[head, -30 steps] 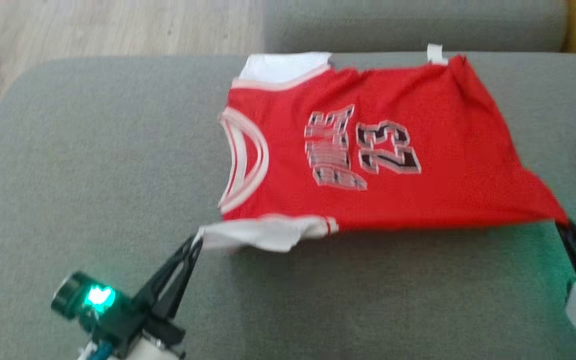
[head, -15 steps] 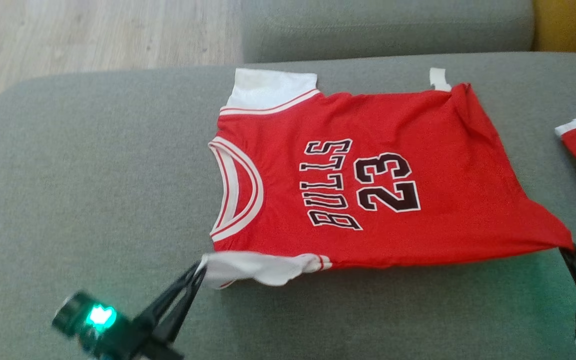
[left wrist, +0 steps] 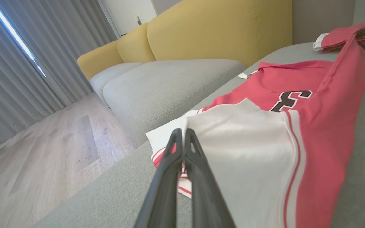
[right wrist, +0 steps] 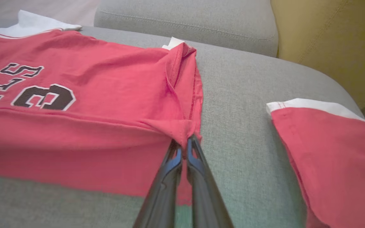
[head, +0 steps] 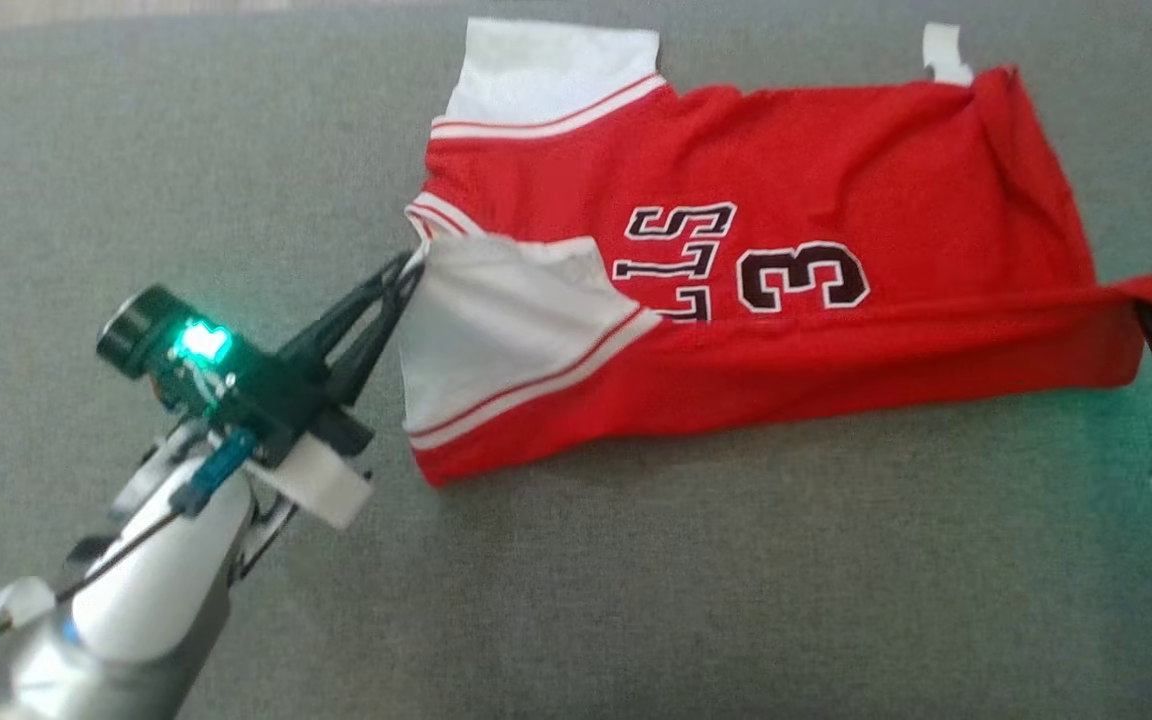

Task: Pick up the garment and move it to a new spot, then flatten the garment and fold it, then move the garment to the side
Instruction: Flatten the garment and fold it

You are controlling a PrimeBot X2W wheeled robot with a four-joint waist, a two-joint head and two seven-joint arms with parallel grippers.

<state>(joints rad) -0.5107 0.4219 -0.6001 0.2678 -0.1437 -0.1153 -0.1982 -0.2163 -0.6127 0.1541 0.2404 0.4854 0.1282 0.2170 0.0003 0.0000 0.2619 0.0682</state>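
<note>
Folded over since earlier, jersey [head: 836,150] seems taut, pinched by left hand [head: 412,268] and right hand [right wrist: 184,141].

Red jersey [head: 886,150]: black, white-edged letters "LS" [head: 681,222] legible, a further letter half hidden under the fold; numeral "3" [head: 801,275] beside.

Jersey [head: 836,150] with its near edge folded over. The folded flap [head: 836,345] covers the near part of the lettering [head: 681,235], so only some letters and a "3" can be read. The white sleeve [head: 496,330] lies across most of the neckline. The right gripper [head: 1148,312] is cut off by the head view's right edge, and its two fingers merge into one dark shape there. The left arm [head: 126,600] runs off the bottom-left corner. A second red garment [right wrist: 334,152] is cropped by the right wrist view's right and bottom edges; its kind cannot be told.
</note>
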